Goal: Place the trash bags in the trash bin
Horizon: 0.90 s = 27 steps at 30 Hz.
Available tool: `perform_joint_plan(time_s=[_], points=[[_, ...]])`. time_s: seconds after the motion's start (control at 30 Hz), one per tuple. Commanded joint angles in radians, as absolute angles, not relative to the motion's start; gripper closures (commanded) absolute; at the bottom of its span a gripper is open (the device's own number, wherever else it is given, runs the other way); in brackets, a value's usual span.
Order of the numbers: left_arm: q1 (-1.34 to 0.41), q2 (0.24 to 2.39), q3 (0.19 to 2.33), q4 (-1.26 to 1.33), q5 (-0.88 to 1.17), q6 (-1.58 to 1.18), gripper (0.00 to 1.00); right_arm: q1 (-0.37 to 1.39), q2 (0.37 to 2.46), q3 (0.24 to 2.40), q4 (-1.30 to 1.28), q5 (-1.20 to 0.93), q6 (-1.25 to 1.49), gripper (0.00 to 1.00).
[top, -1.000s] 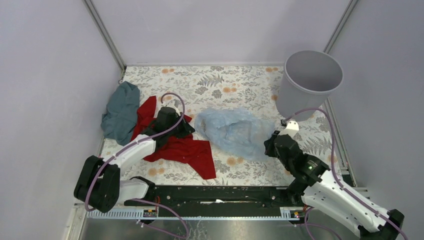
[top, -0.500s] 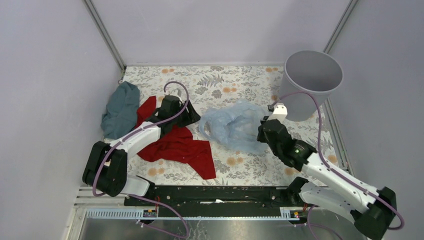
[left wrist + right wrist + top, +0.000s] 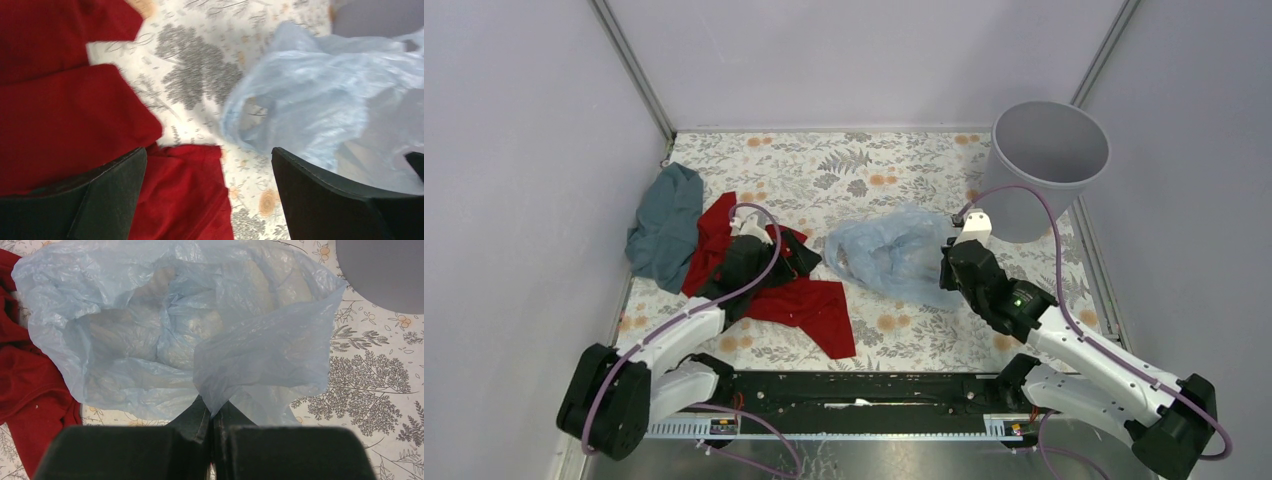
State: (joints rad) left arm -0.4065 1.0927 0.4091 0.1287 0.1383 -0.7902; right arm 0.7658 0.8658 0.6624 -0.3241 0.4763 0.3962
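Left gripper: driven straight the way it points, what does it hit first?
The left gripper likely meets the floral table cover, in the gap between red cloth and trash bag. Depth is unclear; the bag's near edge could come first.

Both arms on my rig are the same build. The left arm (image 3: 679, 335) and right arm (image 3: 1092, 352) have glossy white shells on the long links and chunky black housings at the joints (image 3: 612, 388). A mauve cable (image 3: 1012, 188) trails along each one. The right arm has a tiny green light (image 3: 1018, 297) on a black section and a small white block (image 3: 976, 224) by the wrist. On my wrist feeds the left gripper (image 3: 207, 150) and right gripper (image 3: 212, 422) look alike, with plain matte black fingers (image 3: 325, 200). Both bases sit on a black rail (image 3: 864, 390).
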Motion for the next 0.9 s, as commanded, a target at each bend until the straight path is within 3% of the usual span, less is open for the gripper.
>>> perform_joint_plan(time_s=[0.0, 0.1, 0.23, 0.5, 0.77, 0.87], points=[[-0.459, 1.051, 0.412, 0.216, 0.095, -0.743, 0.01, 0.761, 0.846, 0.695, -0.315, 0.48, 0.376, 1.0], [-0.493, 1.121, 0.45, 0.212, 0.079, -0.724, 0.02, 0.762, 0.844, 0.69, -0.316, 0.477, 0.378, 1.0], [-0.493, 1.238, 0.516, 0.246, 0.098, -0.702, 0.26, 0.762, 0.834, 0.688, -0.318, 0.485, 0.38, 1.0], [-0.494, 1.467, 0.639, 0.329, 0.226, -0.715, 0.29, 0.761, 0.827, 0.675, -0.328, 0.492, 0.385, 1.0], [-0.495, 1.608, 0.711, 0.309, 0.229, -0.765, 0.45, 0.761, 0.83, 0.678, -0.325, 0.506, 0.387, 1.0], [-0.494, 1.625, 0.742, 0.277, 0.213, -0.761, 0.62, 0.762, 0.836, 0.665, -0.299, 0.508, 0.386, 1.0]])
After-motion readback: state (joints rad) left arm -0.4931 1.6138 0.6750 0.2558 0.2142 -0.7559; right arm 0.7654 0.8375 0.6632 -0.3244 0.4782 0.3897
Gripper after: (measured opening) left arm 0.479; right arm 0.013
